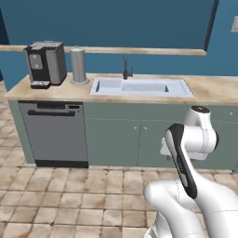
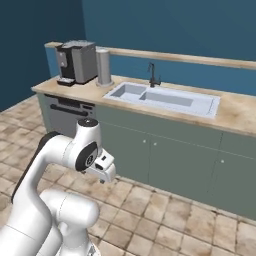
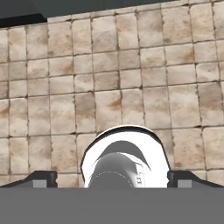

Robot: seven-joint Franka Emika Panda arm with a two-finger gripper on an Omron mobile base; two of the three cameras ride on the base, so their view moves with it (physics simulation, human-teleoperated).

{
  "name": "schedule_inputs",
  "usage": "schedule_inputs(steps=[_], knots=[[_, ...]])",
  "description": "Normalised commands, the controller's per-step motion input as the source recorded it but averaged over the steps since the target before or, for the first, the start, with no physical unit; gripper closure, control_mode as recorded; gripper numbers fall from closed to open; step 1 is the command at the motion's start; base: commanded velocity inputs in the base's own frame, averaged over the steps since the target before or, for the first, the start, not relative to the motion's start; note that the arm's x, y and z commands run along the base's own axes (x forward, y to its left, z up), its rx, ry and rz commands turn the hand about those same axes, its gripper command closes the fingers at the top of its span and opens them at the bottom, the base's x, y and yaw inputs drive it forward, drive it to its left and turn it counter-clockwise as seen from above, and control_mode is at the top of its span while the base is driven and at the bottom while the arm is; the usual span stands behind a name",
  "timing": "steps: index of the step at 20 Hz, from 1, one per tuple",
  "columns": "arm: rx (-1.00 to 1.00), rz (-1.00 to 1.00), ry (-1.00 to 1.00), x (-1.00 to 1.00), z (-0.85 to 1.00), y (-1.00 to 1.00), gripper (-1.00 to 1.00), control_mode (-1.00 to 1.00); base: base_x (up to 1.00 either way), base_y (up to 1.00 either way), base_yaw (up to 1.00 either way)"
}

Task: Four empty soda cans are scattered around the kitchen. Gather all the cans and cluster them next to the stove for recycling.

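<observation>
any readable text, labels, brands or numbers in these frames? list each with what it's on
None readable.
Black and silver coffee machine on the beige counter: small front panel, no legible marks.
Plain grey dishwasher: dark control strip, nothing legible.
Tall silver cylinder: blank.
Pale plate at the blue wall's right edge: cut off by the frame, no text seen.
Hand view: brown tiled floor, no markings.

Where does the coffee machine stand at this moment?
The coffee machine stands at the counter's far left end in both base views, above the dishwasher, with the tall silver cylinder between it and the sink.
</observation>
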Motion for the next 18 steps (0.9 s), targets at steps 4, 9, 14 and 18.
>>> schedule_inputs(steps=[4, 9, 14, 18], knots=[[0.00, 0.00, 0.00, 0.00, 0.00, 0.00, -1.00, 1.00, 0.57, 0.52, 0.00], [0.00, 0.00, 0.00, 0.00, 0.00, 0.00, -1.00, 1.00, 0.57, 0.52, 0.00], [0.00, 0.00, 0.00, 0.00, 0.00, 0.00, -1.00, 1.00, 0.54, 0.54, 0.00], [0.00, 0.00, 0.00, 0.00, 0.00, 0.00, -1.00, 1.00, 0.52, 0.57, 0.00]])
